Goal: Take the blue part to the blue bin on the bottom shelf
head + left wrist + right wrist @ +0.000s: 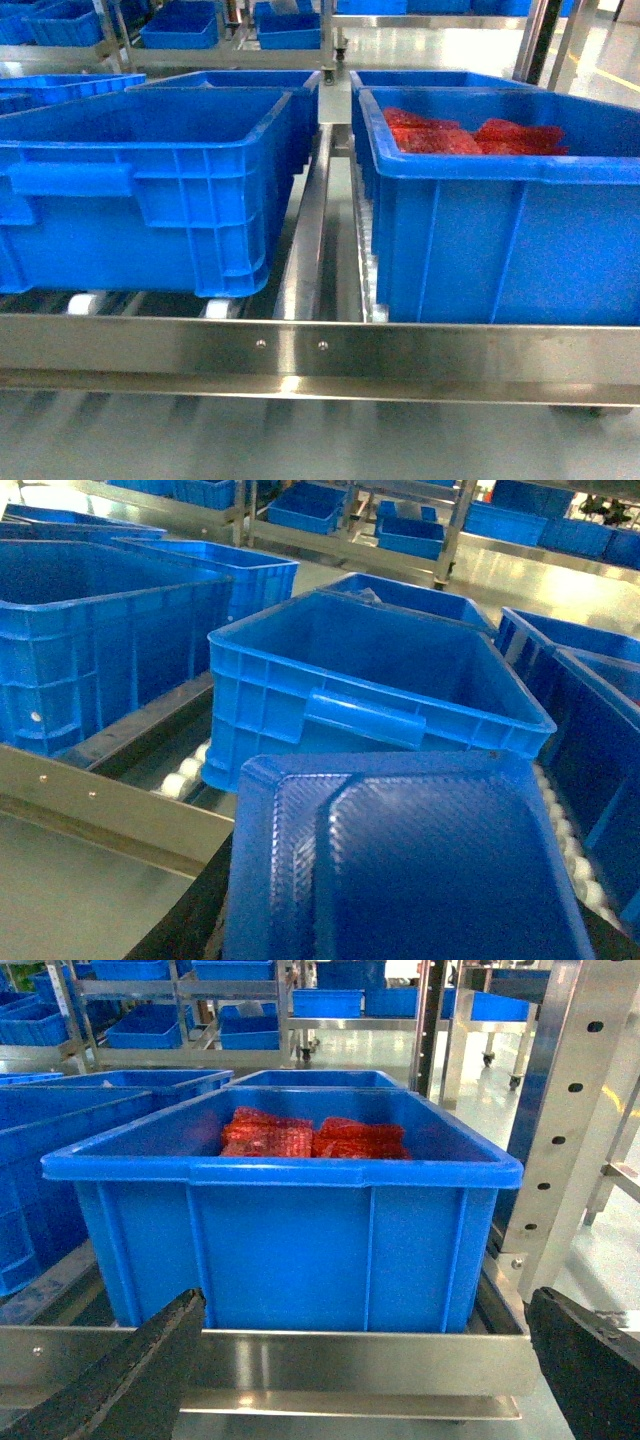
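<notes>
Presently: dark navy-blue textured block (400,870), seemingly pinched by left gripper (400,942), just short of empty bright-blue plastic tote (380,670) on steel roller shelf (300,345); right gripper (360,1380) gaping, empty; hazard: early release drops block before tote's near rim onto rollers.

Bottom shelf, steel rail up front

The bottom shelf (300,355) has white rollers (85,300) carrying the blue bin (150,190) on the left and, just beside it, a tote with red packets (500,240) on the right; more totes sit behind.

blue bin (140,190) open-topped, packet tote (500,240) alongside
</notes>
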Available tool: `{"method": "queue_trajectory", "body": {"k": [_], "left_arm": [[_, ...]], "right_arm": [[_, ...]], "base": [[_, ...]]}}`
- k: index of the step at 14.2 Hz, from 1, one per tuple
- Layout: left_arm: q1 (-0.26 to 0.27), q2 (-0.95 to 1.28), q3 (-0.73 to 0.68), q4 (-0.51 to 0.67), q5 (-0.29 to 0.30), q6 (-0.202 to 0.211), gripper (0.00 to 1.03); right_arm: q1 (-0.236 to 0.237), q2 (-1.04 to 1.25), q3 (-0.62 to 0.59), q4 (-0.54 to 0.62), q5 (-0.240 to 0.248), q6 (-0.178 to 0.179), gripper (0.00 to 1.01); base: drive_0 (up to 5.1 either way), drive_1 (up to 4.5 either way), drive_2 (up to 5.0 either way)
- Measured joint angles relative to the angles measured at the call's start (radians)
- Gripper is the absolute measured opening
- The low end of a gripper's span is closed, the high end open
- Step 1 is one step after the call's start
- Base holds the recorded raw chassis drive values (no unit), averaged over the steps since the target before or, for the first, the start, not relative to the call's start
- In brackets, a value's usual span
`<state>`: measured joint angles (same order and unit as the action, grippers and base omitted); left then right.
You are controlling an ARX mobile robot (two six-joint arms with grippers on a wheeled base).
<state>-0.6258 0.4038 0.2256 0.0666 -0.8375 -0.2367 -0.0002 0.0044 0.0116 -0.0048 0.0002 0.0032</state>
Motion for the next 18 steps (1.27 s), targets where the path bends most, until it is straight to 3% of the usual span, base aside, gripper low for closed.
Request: {"method": "queue_trajectory", "body": {"k": [13, 18], "left_arm": [[0.000, 0.002, 0.000, -0.003, -0.001, 0.000, 0.43], [-0.001, 0.003, 0.000, -0.001, 0.002, 0.000, 0.43]], "right_arm": [[0.000, 0.000, 0.000, 0.000, 0.000, 0.000, 0.98], [0.000, 0.000, 0.000, 0.000, 0.000, 0.000, 0.98]], "base": [[0.0, 4.02, -4.1], [0.0, 0.00, 0.0]]}}
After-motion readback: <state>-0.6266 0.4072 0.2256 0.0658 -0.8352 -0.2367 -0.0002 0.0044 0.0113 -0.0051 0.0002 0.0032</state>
